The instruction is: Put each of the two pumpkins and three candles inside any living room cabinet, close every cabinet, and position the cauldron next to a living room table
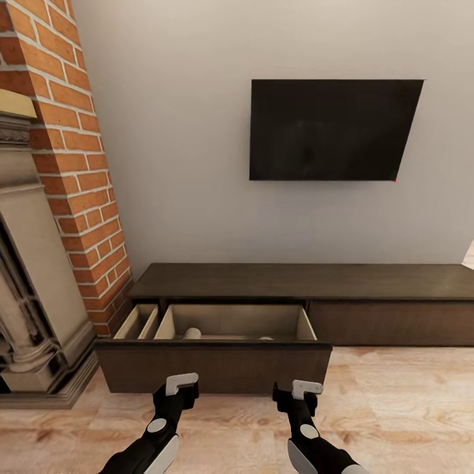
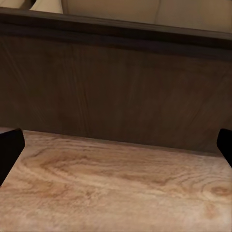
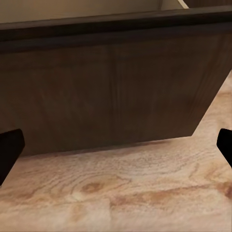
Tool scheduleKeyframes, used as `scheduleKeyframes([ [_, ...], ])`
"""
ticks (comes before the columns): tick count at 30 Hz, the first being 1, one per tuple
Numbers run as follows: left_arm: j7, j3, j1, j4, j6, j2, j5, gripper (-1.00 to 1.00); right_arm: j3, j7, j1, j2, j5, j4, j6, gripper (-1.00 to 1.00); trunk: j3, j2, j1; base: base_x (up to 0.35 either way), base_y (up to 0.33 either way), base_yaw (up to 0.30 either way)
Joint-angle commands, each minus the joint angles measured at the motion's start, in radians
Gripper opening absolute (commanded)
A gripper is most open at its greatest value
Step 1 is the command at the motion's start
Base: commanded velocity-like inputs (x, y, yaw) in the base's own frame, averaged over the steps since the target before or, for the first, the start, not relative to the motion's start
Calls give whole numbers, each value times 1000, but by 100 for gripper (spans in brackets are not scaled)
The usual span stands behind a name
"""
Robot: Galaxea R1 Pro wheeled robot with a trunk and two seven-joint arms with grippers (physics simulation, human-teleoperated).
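Observation:
The cabinet (image 1: 368, 282) runs along the wall, and its left drawer (image 1: 214, 367) is pulled out over the floor. Inside the drawer lies a pale cylinder (image 1: 191, 333), perhaps a candle, and the top of another pale thing (image 1: 265, 338) peeks over the front panel. My left gripper (image 1: 176, 390) and right gripper (image 1: 299, 393) hover just in front of the drawer's dark front panel, both open and empty. The left wrist view shows that panel (image 2: 116, 87) close ahead between wide-spread fingertips (image 2: 9, 150); so does the right wrist view (image 3: 111, 92). Pumpkins and cauldron are out of view.
A brick chimney (image 1: 72, 158) and a carved stone fireplace surround (image 1: 33, 289) stand at the left, right beside the open drawer. A black TV (image 1: 332, 128) hangs on the wall above the cabinet. Light wood floor (image 1: 395, 408) stretches to the right.

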Motion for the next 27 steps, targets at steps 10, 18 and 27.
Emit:
scheduleKeyframes([
  [10, 8, -8, -1, 0, -6, 1, 10, 100, 9, -5, -1, 0, -9, 0, -4, 100, -32, -71, 38, 0, 0, 0],
  [18, 8, -8, -1, 0, -6, 2, 10, 100, 9, -5, -1, 0, -9, 0, -4, 100, -57, -127, 69, 0, 0, 0],
  [27, 8, -8, -1, 0, -7, 4, 10, 100, 9, -5, -1, 0, -9, 0, -4, 100, -86, -190, 103, 0, 0, 0],
])
